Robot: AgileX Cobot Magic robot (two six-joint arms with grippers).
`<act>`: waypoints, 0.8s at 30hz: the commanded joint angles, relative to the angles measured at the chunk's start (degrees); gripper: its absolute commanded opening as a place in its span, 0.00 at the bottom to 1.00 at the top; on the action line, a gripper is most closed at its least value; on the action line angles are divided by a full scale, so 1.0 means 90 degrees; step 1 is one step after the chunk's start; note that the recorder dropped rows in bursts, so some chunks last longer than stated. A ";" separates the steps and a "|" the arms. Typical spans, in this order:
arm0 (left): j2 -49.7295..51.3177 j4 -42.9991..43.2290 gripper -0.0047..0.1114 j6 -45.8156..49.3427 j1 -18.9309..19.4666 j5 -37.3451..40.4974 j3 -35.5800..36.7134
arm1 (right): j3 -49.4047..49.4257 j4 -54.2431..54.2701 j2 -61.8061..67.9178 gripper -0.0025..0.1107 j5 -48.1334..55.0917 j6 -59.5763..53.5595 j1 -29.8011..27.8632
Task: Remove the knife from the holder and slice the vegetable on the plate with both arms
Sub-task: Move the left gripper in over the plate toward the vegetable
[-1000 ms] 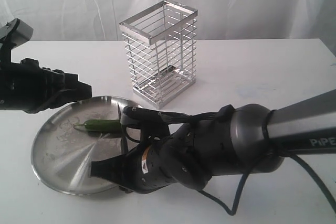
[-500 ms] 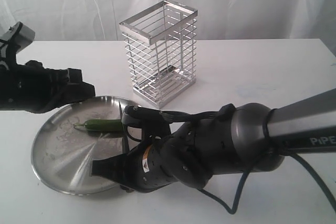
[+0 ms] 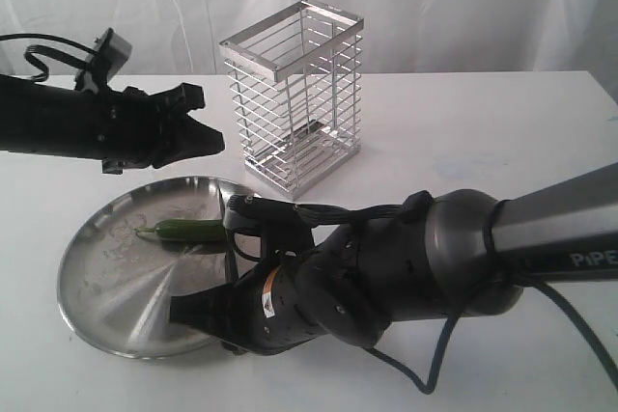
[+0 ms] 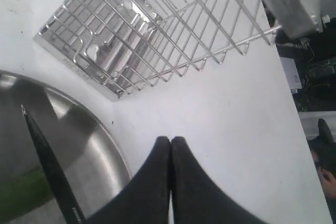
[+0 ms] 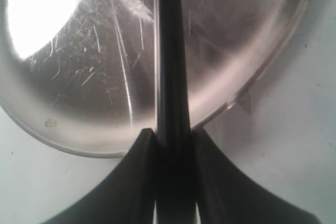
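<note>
The green vegetable (image 3: 183, 231) lies on the far part of the steel plate (image 3: 106, 287). My right gripper (image 5: 173, 132) is shut on the black knife (image 5: 168, 51), whose blade reaches out over the plate. In the left wrist view the knife (image 4: 50, 171) points toward the holder (image 4: 131, 40), with the vegetable (image 4: 21, 198) as a green blur beside it. My left gripper (image 4: 170, 140) is shut and empty. It hovers above the table between the plate's far rim and the wire holder (image 3: 294, 94). The holder stands upright behind the plate.
The bulky right arm (image 3: 386, 282) fills the front of the table and covers the plate's right edge. A cable (image 3: 435, 373) trails below it. White cloth hangs behind the table.
My left gripper has moved away from above the plate's left side, swung right toward the holder and closed its jaws. The right arm, knife and vegetable have stayed put.
</note>
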 commanded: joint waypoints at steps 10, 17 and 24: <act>0.1435 0.0197 0.04 -0.0115 0.0092 0.0097 -0.0346 | -0.0012 -0.0014 -0.0012 0.02 0.0032 -0.0098 -0.0061; 0.1450 0.0276 0.04 -0.0050 0.0092 0.0179 -0.0693 | -0.0012 -0.0014 -0.0012 0.02 0.0032 -0.0098 -0.0061; 0.1782 0.0968 0.04 -0.0062 0.0092 0.0061 -0.0720 | -0.0012 -0.0014 -0.0012 0.02 0.0032 -0.0098 -0.0061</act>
